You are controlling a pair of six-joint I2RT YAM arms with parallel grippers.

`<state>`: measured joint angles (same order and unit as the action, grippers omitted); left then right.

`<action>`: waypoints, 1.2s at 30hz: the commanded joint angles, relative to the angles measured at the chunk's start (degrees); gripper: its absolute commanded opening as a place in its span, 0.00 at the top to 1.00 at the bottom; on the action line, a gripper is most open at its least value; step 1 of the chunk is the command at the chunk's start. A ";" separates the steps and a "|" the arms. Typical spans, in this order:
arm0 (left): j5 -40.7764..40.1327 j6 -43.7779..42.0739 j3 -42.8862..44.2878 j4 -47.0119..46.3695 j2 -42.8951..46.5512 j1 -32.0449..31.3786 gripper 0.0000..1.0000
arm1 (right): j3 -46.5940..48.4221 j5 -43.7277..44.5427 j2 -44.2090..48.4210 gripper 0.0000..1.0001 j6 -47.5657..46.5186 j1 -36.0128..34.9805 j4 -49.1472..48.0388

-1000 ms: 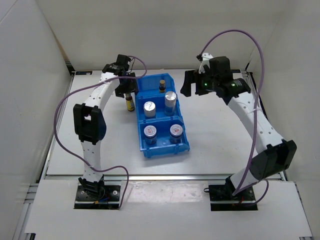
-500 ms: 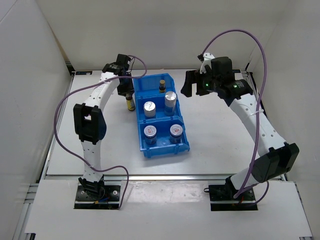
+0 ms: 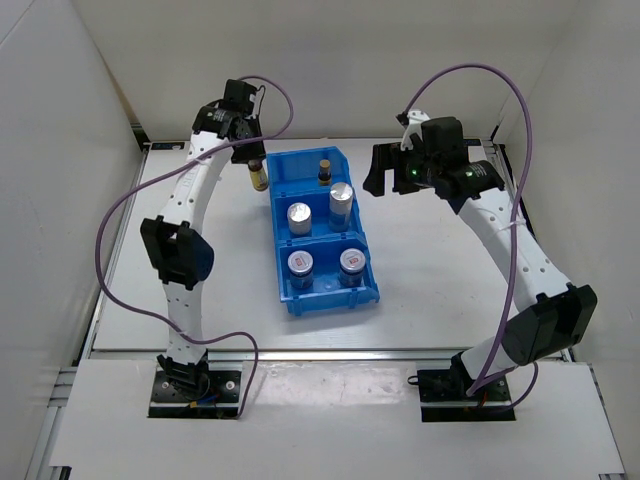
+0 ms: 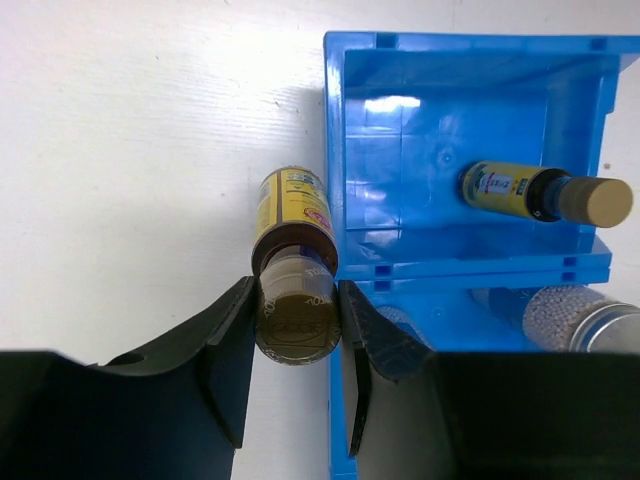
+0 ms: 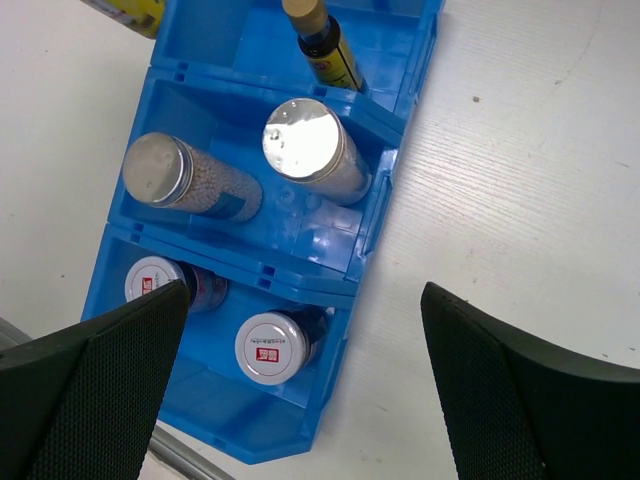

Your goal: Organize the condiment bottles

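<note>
While the left arm reaches toward the far side, overhead view: the left gripper (image 3: 254, 162) is clamped on the gold cap of a brown bottle (image 3: 259, 179), just outside the far left corner of the blue bin (image 3: 279, 245).
Bin from above: a second brown bottle (image 3: 324, 171) stands in the far compartment, two tall cylinders (image 3: 299, 217) in the middle one, two squat jars (image 3: 301, 265) in the near one.
Open room: bare table (image 3: 440, 270) on the bin's left and right.
Right side: the right gripper (image 3: 378, 172) hangs near the bin's far right corner, apart from it.
Left wrist view: the fingers (image 4: 225, 350) pinch the cap from both sides. The bottle's body sits just beside the bin's left wall. Inside, the second brown bottle (image 4: 510, 190) has free floor around it.
Right wrist view: jaws spread wide with nothing between them. The bin's right rim (image 5: 375, 215) borders bare table.
</note>
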<state>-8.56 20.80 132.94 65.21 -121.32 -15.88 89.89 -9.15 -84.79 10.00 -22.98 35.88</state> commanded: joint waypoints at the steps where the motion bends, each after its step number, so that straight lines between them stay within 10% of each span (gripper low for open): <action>1: -0.41 0.12 5.12 -0.87 5.13 -2.66 0.89 | -0.67 0.45 0.68 0.00 0.99 0.57 -1.69; 25: 1.35 1.18 12.25 -1.40 -8.76 -7.85 0.89 | -4.19 2.64 3.58 0.00 0.99 1.63 -1.16; 34: 2.40 1.70 11.72 -1.40 -13.24 -7.85 0.72 | -7.45 5.98 5.87 0.00 0.99 2.15 -1.78; 36: 1.80 1.70 11.72 -1.40 -13.77 -7.85 0.55 | -7.45 6.68 5.87 0.00 1.60 2.15 -1.78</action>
<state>-7.07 22.02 143.22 65.25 -137.05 -23.70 82.85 -4.62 -80.53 10.72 -21.34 35.88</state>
